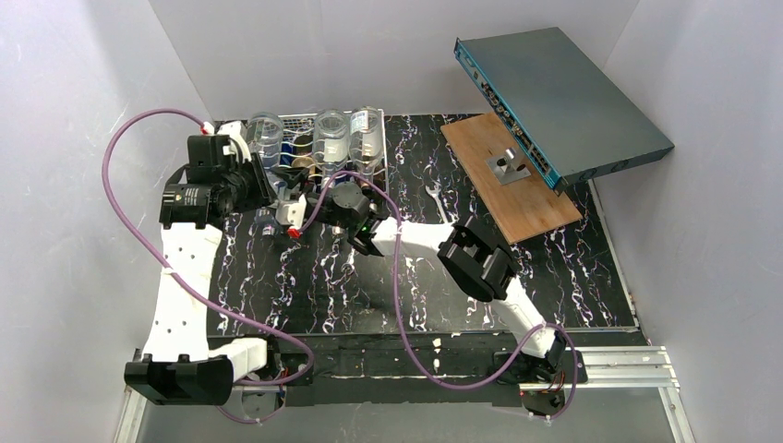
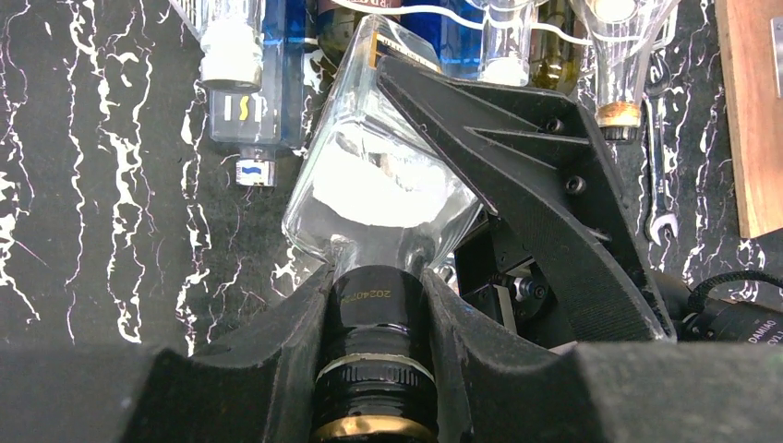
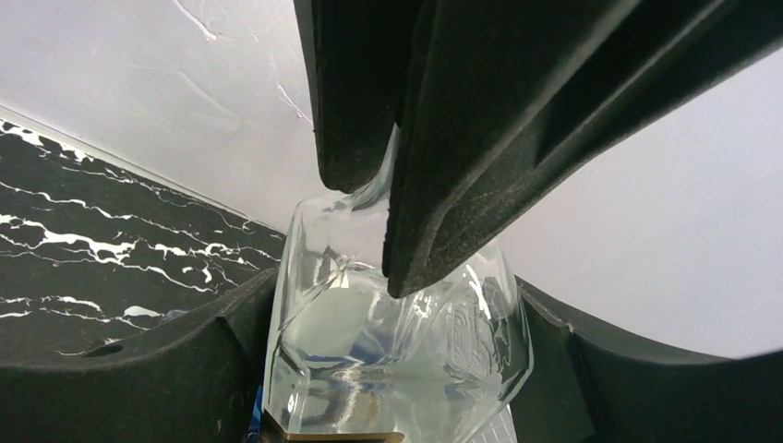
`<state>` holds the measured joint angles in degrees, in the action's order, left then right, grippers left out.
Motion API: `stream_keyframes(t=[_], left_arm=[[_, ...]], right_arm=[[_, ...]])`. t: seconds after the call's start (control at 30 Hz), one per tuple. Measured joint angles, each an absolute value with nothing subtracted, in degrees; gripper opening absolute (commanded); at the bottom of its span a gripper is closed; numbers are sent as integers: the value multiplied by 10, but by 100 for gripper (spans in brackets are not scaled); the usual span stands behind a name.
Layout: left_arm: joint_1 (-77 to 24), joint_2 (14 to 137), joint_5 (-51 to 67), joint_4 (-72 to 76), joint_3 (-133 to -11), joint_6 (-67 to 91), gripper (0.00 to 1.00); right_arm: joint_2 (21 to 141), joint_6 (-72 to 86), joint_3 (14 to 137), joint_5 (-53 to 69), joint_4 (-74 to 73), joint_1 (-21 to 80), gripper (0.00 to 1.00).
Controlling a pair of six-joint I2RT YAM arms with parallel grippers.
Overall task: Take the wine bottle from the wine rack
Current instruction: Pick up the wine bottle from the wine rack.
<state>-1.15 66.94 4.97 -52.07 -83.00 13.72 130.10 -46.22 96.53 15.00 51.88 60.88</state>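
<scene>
In the left wrist view a clear, angular wine bottle (image 2: pixel 369 185) with a black, gold-ringed cap points at the camera. My left gripper (image 2: pixel 374 295) is shut on its neck. The bottle's far end reaches the front wire of the wine rack (image 2: pixel 434 11). The right gripper's black finger (image 2: pixel 499 138) lies along the bottle's body. In the right wrist view my right gripper (image 3: pixel 397 369) has its jaws wide, one pressed against each side of the glass body (image 3: pixel 369 360). From above, both grippers (image 1: pixel 277 208) (image 1: pixel 346 198) meet just in front of the wine rack (image 1: pixel 314 118).
Several other bottles lie in the rack, among them a blue one (image 2: pixel 249 92) and a clear one (image 2: pixel 619 55). A wrench (image 2: pixel 660 221) lies on the black marbled mat. To the right are a wooden board (image 1: pixel 517 185) and a tilted blue-grey box (image 1: pixel 572 92).
</scene>
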Motion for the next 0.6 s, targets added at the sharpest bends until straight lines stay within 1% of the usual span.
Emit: stream_keyframes(t=[0.03,0.2,0.33,0.47,0.6], left_arm=[[-11,665,49,-523,-830,137,0],[-12,640,47,-530,-830,140,0],[-12,617,46,-545,-830,146,0],[-12,597,52,-565,-830,157,0],[-12,581,67,-585,-830,176,0]], right_arm=[[1298,-463,965,152,514,610,66],[1276,-469,961,152,487,620,34],[1256,-469,955,149,459,630,16],[1224,-466,934,142,425,640,5],[1190,-453,915,132,377,649,2]])
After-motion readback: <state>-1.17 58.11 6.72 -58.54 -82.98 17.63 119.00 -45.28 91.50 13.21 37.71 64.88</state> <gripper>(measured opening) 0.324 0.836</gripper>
